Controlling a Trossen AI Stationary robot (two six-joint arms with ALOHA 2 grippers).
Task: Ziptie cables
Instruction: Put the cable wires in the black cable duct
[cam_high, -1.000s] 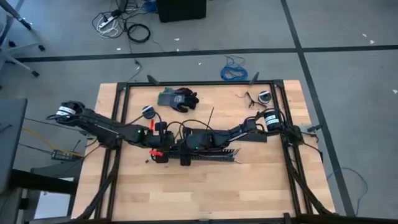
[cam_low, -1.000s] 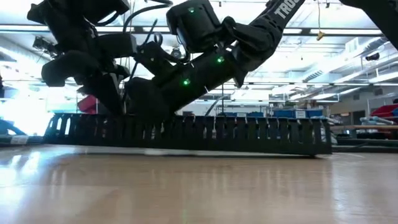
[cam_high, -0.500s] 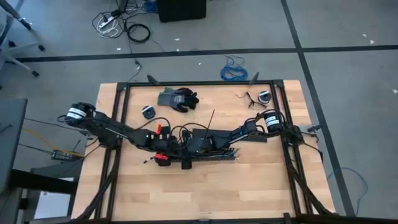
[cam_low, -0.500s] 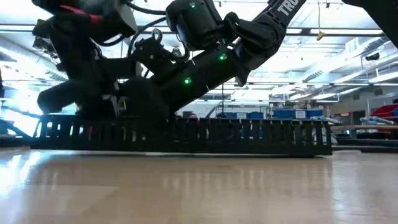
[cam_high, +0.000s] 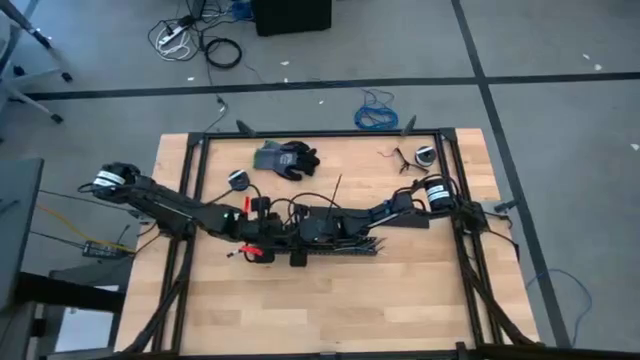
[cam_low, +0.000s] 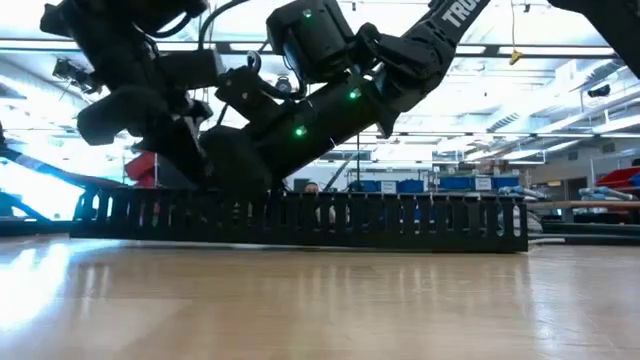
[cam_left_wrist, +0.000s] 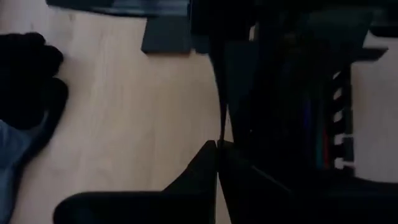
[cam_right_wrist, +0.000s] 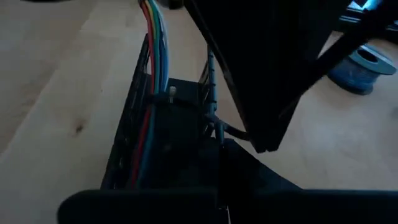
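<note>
A long black slotted duct (cam_high: 345, 245) lies flat on the table's middle. The cables (cam_right_wrist: 155, 43), thin red, green, blue and grey wires, run along inside it and also show in the left wrist view (cam_left_wrist: 320, 146). Both arms meet over the duct's left end. My left gripper (cam_left_wrist: 217, 149) (cam_high: 268, 238) is shut on a thin black strip (cam_left_wrist: 221, 118) beside the duct. My right gripper (cam_right_wrist: 219, 142) (cam_high: 300, 236) is shut low over the duct, just behind a small black strip end (cam_right_wrist: 214, 117) at the duct wall. My left gripper pinches the thin black strip's end (cam_left_wrist: 220, 138) between its two fingertips. The strip runs on from the fingers and sticks up free in the air, away from the duct. My right gripper has its shut fingertips at the black strip end on the duct; whether they touch it I cannot tell.
A pair of dark gloves (cam_high: 286, 158) lies near the far edge. A small blue spool (cam_high: 238, 178) sits to their left and another spool (cam_high: 425, 155) at the far right. A black frame (cam_high: 195, 160) runs round the table. The near half of the wood shows bare.
My left gripper dipped down toward the duct and the near edge, then rose back to about where it was. The duct's left end shifted a little with it and only partly back. My right gripper stayed over the duct.
</note>
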